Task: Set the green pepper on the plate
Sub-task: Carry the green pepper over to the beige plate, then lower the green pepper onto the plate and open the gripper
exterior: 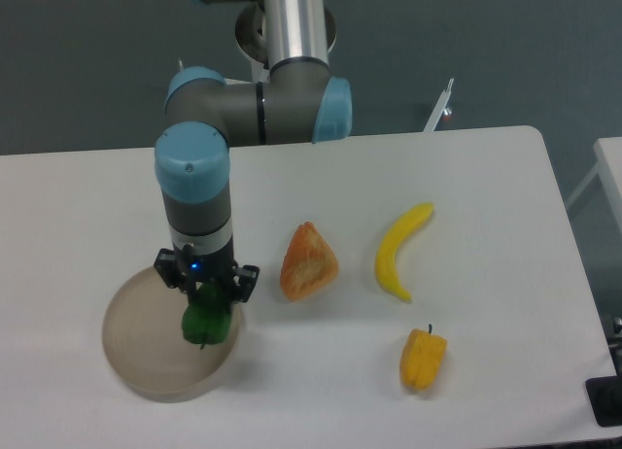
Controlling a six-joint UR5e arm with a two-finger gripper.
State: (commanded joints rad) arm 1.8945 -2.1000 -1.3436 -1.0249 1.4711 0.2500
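The green pepper (204, 321) is small, glossy and dark green. It is over the right part of the round beige-grey plate (141, 347) at the front left of the table. My gripper (206, 298) points straight down onto the pepper's top, with its fingers on either side of it. The fingertips are hidden behind the wrist and the pepper, so I cannot tell whether they still grip it. I cannot tell whether the pepper rests on the plate or hangs above it.
An orange-red wedge of food (309, 262) lies right of the plate. A yellow banana (400, 252) lies further right. A yellow-orange bell pepper (422, 360) sits at the front right. The table's right edge (573, 274) is beyond them.
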